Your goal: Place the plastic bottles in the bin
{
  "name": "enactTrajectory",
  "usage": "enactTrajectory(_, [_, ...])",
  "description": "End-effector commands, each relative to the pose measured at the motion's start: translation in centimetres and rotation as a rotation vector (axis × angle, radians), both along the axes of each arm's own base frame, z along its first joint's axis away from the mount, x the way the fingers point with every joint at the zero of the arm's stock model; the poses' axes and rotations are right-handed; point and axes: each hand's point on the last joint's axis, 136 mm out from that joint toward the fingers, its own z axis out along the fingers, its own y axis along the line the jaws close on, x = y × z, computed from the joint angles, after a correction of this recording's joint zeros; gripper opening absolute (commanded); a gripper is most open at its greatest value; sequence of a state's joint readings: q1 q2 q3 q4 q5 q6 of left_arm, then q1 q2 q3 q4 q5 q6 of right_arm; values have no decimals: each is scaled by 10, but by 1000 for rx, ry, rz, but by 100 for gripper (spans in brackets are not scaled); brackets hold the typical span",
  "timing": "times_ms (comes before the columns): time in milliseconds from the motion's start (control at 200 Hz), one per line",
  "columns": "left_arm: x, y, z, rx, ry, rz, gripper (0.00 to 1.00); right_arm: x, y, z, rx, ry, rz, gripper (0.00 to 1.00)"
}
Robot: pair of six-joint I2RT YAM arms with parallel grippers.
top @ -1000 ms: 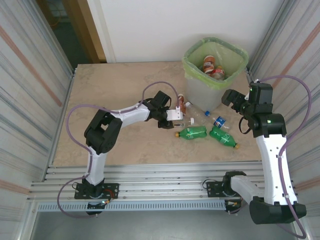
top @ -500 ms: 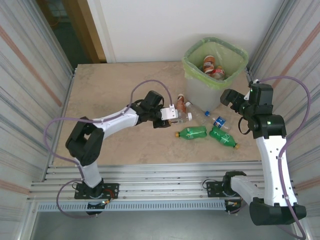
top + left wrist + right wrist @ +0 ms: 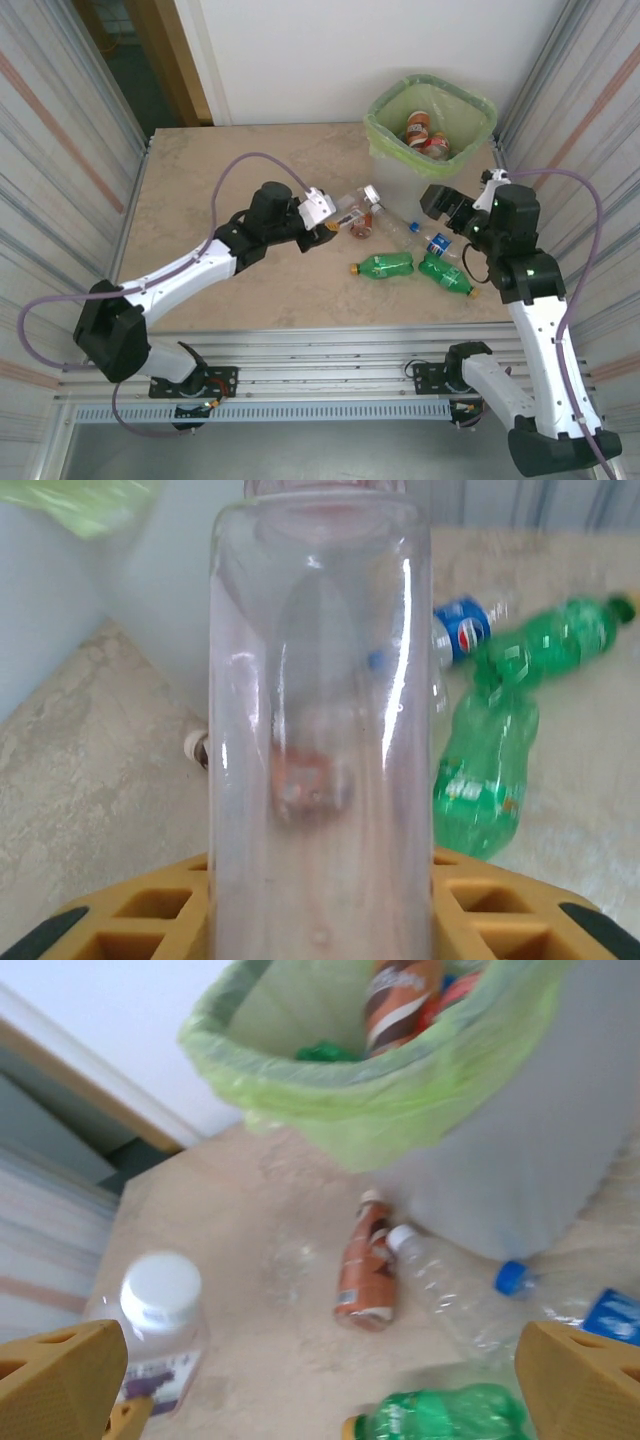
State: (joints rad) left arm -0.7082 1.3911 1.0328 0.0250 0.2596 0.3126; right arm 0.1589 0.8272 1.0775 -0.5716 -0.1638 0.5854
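My left gripper [image 3: 325, 208] is shut on a clear bottle with a white cap [image 3: 352, 205], held above the table left of the bin [image 3: 400, 180]. That bottle [image 3: 320, 730] stands between the yellow fingers [image 3: 130, 920] in the left wrist view, and its white cap and purple label [image 3: 158, 1330] show in the right wrist view. On the table lie a brown bottle [image 3: 362, 227], a clear white-capped bottle [image 3: 440, 1280], a blue-labelled bottle [image 3: 437, 243] and two green bottles [image 3: 385, 265] [image 3: 447, 273]. My right gripper [image 3: 440, 200] hangs open above them, nothing between its fingers [image 3: 60, 1380].
The green-lined bin [image 3: 400, 1090] at the back right holds several bottles [image 3: 425, 135]. Ribbed metal walls [image 3: 60, 150] close both sides, with a white wall behind. The left half of the table [image 3: 200, 170] is bare stone-pattern surface.
My left arm has stretched out and carried the clear bottle up and toward the bin. My right gripper has swung left, over the lying bottles.
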Motion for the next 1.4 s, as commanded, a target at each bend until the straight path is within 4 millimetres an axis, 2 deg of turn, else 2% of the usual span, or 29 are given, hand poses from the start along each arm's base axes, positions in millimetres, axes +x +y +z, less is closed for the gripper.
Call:
enactTrajectory(0, [8,11,38,-234,82,126,7,3,33,21,94,-99,102,98])
enactTrajectory(150, [3,16,55,-349,139,152,8,7,74,22,107,-113,208,98])
enactTrajectory(356, [4,17,63,-477,237,169,8,9,131,31,150,-145,340,98])
enactTrajectory(376, [4,17,64,-489,242,166,8,14,138,24,144,-126,350,98])
enactTrajectory(466, [3,15,67,-534,267,148,8,19,160,17,141,-99,383,98])
enactTrajectory(656, [-3,11,74,-560,275,102,8,34,191,6,175,-53,421,98])
enactTrajectory(842, [-8,8,75,-567,280,64,8,48,204,5,189,-40,412,99])
enactTrajectory(1027, [-11,4,74,-564,293,38,8,61,205,1,189,-32,369,100])
enactTrajectory(1187, [-9,5,72,-565,292,52,9,63,206,3,205,-46,360,98])
enactTrajectory(1272, [-10,5,72,-566,291,47,8,63,204,4,207,-49,349,93])
enactTrajectory(1393, [-9,4,72,-572,292,44,9,63,206,1,204,-39,352,80])
